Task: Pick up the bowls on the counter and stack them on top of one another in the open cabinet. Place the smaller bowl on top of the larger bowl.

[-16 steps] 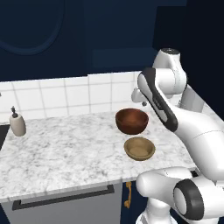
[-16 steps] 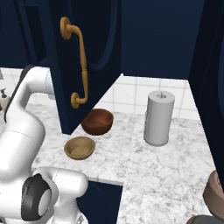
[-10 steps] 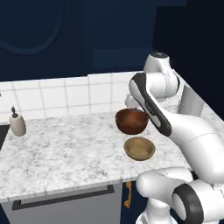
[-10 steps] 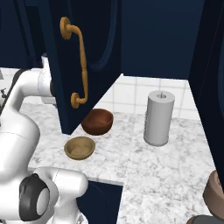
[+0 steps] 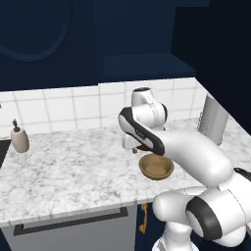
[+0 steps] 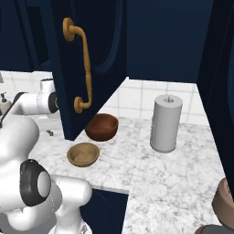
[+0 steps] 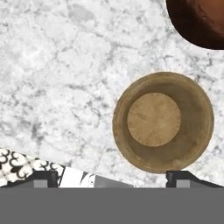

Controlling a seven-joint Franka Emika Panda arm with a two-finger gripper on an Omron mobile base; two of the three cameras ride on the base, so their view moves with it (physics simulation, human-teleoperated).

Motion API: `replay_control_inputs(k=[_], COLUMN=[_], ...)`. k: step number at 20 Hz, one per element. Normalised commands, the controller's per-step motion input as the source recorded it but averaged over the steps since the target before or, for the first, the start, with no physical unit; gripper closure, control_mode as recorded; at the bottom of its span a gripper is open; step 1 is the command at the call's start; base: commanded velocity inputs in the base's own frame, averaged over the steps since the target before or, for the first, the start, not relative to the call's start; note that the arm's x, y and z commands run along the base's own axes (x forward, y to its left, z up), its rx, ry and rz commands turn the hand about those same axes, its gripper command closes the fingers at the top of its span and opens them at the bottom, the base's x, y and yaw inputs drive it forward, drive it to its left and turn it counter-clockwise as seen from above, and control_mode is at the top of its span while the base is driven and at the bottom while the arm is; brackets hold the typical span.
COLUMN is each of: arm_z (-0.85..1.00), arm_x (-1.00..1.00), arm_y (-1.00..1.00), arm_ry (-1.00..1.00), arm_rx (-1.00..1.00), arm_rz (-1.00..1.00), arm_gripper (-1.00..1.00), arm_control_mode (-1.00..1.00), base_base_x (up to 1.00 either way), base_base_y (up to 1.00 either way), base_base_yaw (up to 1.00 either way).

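1. Shallow tan bowl [image 7: 162, 122] sits upright on the marbled counter [image 7: 61, 87], deep reddish-brown bowl [image 7: 199, 22] at its 1 o'clock, apart
2. Gripper [image 7: 113, 177] released, jaws wide to the left of the tan bowl
3. Paper towel roll [image 6: 166, 122] stands well to the side, navy cabinet door [image 6: 87, 59] overhangs the bowls
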Motion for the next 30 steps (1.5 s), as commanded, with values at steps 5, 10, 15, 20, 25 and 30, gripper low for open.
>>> replay_control_inputs(k=[5,10,15,20,25,30], arm_z=[-1.00,-0.98,-0.48,-0.36,-0.10,0.00], arm_x=[0.00,0.05,0.29,0.25,0.07,-0.01], arm_y=[0.00,-0.01,-0.02,-0.08,-0.01,0.00], arm_ry=[0.04,-0.02,-0.04,0.00,0.00,-0.01], arm_rx=[-0.13,-0.05,-0.02,-0.07,-0.02,0.00], arm_rz=[-0.01,-0.05,0.00,0.00,0.00,0.00], arm_gripper=[-1.00,-1.00,-1.00,-1.00,1.00,1.00], arm_control_mode=[-1.00,-1.00,-1.00,-1.00,-1.00,-1.00], base_base_x=[0.00,0.00,0.00,0.00,0.00,0.00], base_base_y=[0.00,0.00,0.00,0.00,0.00,0.00], base_base_yaw=[0.00,0.00,0.00,0.00,0.00,0.00])
